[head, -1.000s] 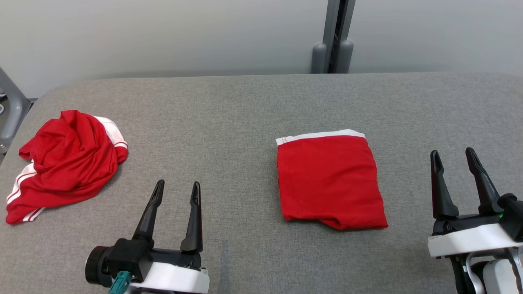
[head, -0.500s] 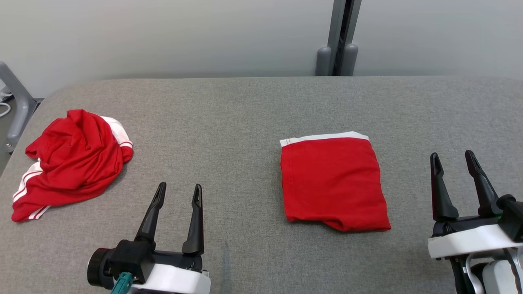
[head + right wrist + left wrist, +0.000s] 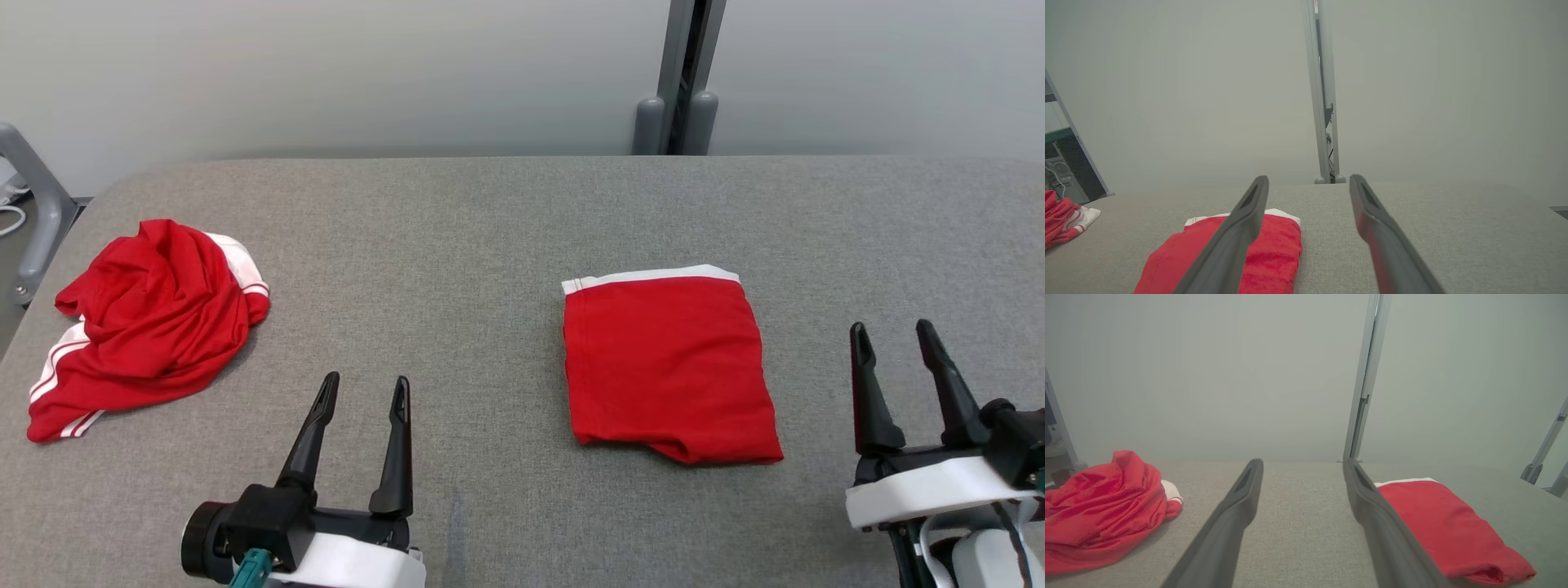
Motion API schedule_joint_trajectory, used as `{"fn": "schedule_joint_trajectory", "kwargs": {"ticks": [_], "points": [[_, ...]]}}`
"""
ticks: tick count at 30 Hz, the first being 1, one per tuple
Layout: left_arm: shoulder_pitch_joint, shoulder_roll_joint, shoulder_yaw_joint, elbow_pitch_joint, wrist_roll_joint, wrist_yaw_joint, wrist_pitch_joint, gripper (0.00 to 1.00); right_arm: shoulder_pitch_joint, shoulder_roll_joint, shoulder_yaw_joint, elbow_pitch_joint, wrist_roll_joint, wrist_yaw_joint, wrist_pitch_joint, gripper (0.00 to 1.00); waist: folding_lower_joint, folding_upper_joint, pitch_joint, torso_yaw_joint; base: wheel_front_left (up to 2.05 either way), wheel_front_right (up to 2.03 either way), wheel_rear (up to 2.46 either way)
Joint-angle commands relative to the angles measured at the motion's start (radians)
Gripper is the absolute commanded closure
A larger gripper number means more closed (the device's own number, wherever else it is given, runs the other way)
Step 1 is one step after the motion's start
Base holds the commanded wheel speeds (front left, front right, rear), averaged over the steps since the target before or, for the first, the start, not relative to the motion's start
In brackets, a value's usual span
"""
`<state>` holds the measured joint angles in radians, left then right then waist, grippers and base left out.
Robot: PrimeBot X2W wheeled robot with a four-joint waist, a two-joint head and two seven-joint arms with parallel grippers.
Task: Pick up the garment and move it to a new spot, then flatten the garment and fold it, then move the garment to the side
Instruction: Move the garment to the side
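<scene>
Lying on a grey fabric-covered bench (image 3: 490, 212) are two red garments, seen from the robot's head camera. A folded garment (image 3: 669, 367), red with a white band along its far edge, rests flat as a neat rectangle right of the bench's middle. A crumpled garment (image 3: 147, 327), red with white stripes, sits in a loose heap near the bench's left edge, well apart from the folded one. The left hand (image 3: 366, 380) hovers at the lower left, between the two garments, its two dark fingers spread apart and pinching nothing. The right hand (image 3: 891, 328) hovers at the lower right, near the folded garment's right side, its fingers likewise spread and empty. Both hands are clear of the cloth. Beyond the bench stands a plain pale wall (image 3: 326, 73) with a grey upright post (image 3: 682, 73). From the left wrist, the heap lies to the left of the fingers and the folded piece to the right. From the right wrist, the folded piece lies partly behind the left finger.
</scene>
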<state>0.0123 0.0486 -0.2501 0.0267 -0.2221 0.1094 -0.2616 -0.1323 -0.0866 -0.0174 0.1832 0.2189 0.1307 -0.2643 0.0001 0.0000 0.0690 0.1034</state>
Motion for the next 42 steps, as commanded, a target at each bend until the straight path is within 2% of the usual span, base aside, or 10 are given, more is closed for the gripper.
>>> {"fn": "schedule_joint_trajectory", "kwargs": {"ticks": [1, 6, 10, 17, 21, 28, 36, 38, 39, 42], "points": [[0.002, 0.004, -0.002, 0.003, 0.002, -0.003, -0.002, 0.0, 0.006, -0.005, 0.018, 0.035, 0.024, 0.0, -0.002, 0.0, -0.0001, 0.0, 0.008, 0.001, 0.0, 0.0, 0.0], [-0.019, 0.004, -0.011, 0.008, 0.006, -0.012, -0.002, 0.0, -0.031, -0.044, 0.09, 0.125, 0.104, 0.0, 0.009, 0.0, -0.0001, 0.0, 0.038, 0.01, 0.0, 0.0, 0.0], [-0.036, 0.004, -0.012, 0.015, 0.005, -0.014, -0.002, 0.0, -0.094, -0.098, 0.176, 0.213, 0.221, 0.0, 0.067, 0.0, -0.0001, 0.0, 0.071, 0.024, 0.0, 0.0, 0.0], [-0.064, 0.004, -0.025, 0.025, 0.002, -0.022, -0.002, 0.0, -0.209, -0.17, 0.3, 0.31, 0.539, 0.0, 0.27, 0.0, -0.0001, 0.0, 0.112, 0.053, 0.0, 0.0, 0.0], [-0.073, 0.004, -0.037, 0.03, -0.006, -0.021, -0.002, 0.0, -0.259, -0.215, 0.328, 0.35, 0.684, 0.0, 0.371, 0.0, -0.0001, 0.0, 0.122, 0.073, 0.0, 0.0, 0.0], [-0.09, 0.004, -0.054, 0.032, -0.016, -0.02, -0.002, 0.0, -0.321, -0.254, 0.367, 0.421, 0.816, 0.0, 0.486, 0.0, -0.0001, 0.0, 0.146, 0.099, 0.0, 0.0, 0.0], [-0.105, 0.004, -0.062, 0.036, -0.025, -0.015, -0.002, 0.0, -0.354, -0.26, 0.428, 0.434, 0.916, 0.0, 0.546, 0.0, -0.0001, 0.0, 0.162, 0.117, 0.0, 0.0, 0.0], [-0.108, 0.004, -0.063, 0.038, -0.025, -0.014, -0.002, 0.0, -0.36, -0.264, 0.445, 0.445, 0.92, 0.0, 0.543, 0.77, -0.0001, 0.0, 0.164, 0.12, 0.0, 0.0, 0.0], [-0.108, 0.004, -0.063, 0.038, -0.025, -0.014, -0.002, 0.0, -0.362, -0.267, 0.456, 0.449, 0.921, 0.0, 0.543, 1.0, -0.0001, 0.0, 0.164, 0.121, 0.0, 0.0, 0.0], [-0.108, 0.004, -0.062, 0.036, -0.021, -0.013, -0.002, 0.0, -0.378, -0.28, 0.484, 0.453, 0.911, 0.0, 0.522, 1.0, -0.0001, 0.0, 0.165, 0.12, 0.0, 0.0, 0.0]]}}
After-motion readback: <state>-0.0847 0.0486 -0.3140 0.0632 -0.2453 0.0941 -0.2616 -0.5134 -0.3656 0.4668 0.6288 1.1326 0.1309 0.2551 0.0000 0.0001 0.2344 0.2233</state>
